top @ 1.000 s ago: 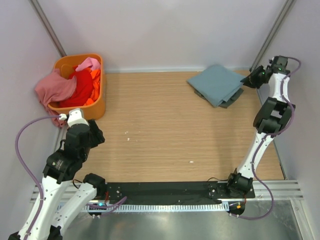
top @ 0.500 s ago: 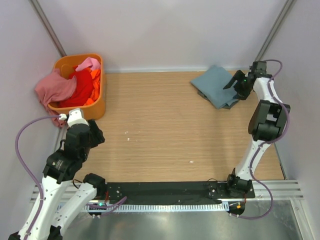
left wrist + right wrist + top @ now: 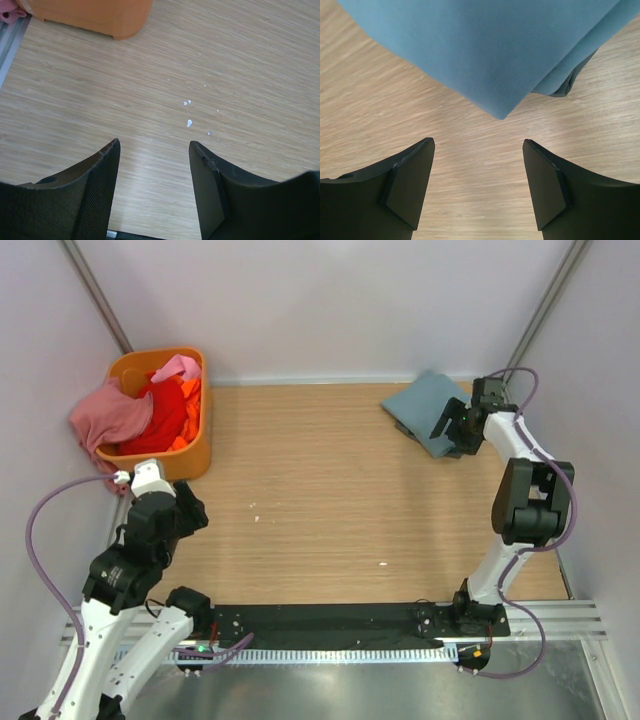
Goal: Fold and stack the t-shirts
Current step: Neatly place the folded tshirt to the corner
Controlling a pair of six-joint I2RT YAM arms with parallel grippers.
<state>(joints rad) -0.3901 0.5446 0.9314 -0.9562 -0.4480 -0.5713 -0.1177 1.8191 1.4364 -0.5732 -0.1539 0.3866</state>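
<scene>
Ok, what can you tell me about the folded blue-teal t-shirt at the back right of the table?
The blue-teal t-shirt is soft, matte cloth, folded into a flat, smooth square lying askew, one corner toward the arms. It rests on the wooden table at far right, over a darker grey-green t-shirt peeking out beneath. The right gripper hangs open just short of that corner, not gripping it.

Dark shirt [image 3: 575, 75] mostly under blue shirt [image 3: 485, 45]
</scene>
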